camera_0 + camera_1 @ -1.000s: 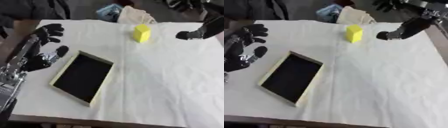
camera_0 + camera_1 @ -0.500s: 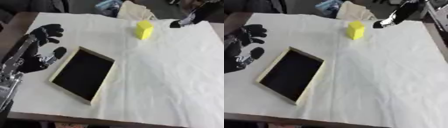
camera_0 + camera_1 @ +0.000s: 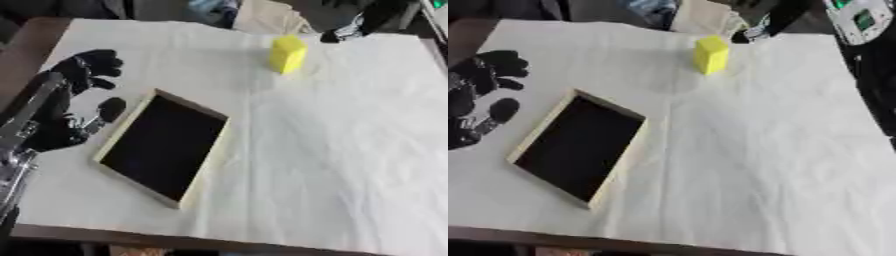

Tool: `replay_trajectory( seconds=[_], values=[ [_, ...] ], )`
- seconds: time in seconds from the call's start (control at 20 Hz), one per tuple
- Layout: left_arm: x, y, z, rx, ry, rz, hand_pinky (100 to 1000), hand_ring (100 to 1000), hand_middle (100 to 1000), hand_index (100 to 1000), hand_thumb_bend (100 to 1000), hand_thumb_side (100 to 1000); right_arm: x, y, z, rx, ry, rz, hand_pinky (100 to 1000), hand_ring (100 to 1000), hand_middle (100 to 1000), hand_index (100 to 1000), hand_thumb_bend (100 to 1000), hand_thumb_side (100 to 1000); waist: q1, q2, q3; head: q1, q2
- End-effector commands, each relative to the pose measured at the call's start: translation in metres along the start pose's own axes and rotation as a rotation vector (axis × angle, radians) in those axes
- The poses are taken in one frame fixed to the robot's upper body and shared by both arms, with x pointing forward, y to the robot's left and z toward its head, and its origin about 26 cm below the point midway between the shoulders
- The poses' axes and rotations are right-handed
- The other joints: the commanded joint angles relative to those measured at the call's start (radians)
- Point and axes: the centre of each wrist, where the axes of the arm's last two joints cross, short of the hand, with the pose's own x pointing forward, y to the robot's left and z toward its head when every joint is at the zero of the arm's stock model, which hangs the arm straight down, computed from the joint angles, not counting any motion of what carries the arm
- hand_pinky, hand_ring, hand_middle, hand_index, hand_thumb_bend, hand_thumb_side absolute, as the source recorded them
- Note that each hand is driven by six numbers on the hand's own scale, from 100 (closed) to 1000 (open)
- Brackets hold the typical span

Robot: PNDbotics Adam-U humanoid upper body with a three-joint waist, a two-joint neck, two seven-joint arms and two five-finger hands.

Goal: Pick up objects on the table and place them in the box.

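Observation:
A yellow block (image 3: 287, 54) stands upright on the white cloth near the table's far edge. The box (image 3: 208, 161), a shallow tan tray with a black inside, lies askew at the left middle with nothing in it. My left hand (image 3: 70, 102) hovers open just left of the box, fingers spread and pointing away from me. My right hand (image 3: 766, 26) shows dark at the far edge, behind and to the right of the block and apart from it. It holds nothing that I can see.
A white cloth (image 3: 341, 150) covers the table, with dark wood showing at the left and front edges. A beige bag (image 3: 267, 19) and a blue thing lie beyond the far edge. A pale part of my right arm shows at the upper right.
My right hand has come in from farther right of the block to the far edge behind it. The camera has tilted, shifting the whole picture. The block, box and left hand stay put.

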Motion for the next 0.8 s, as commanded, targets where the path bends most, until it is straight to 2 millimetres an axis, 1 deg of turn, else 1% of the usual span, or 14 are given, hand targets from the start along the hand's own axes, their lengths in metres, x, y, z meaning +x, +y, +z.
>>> replay_trajectory(
  seconds=[0.05,0.45,0.65,0.8],
  values=[
    [0.013,0.004,-0.007,0.009,-0.065,-0.003,767,815,773,895,511,557,-0.007,-0.012,0.007,-0.043,0.04,-0.001,846,876,885,985,506,274,0.005,-0.01,0.009,-0.022,-0.013],
    [0.022,-0.001,-0.012,0.015,-0.116,0.029,767,817,774,897,509,555,-0.027,-0.01,0.014,-0.112,0.101,-0.059,840,877,886,990,507,277,0.0,0.006,0.064,-0.072,-0.032],
    [0.026,-0.002,-0.015,0.006,-0.134,0.032,769,817,774,897,509,555,-0.035,-0.008,0.017,-0.153,0.128,-0.079,838,884,890,994,507,278,0.0,0.012,0.086,-0.091,-0.043],
    [0.027,-0.002,-0.015,0.004,-0.141,0.036,769,817,774,897,508,556,-0.038,-0.007,0.018,-0.179,0.139,-0.081,839,886,892,995,509,279,0.001,0.015,0.096,-0.098,-0.045]
  ],
)
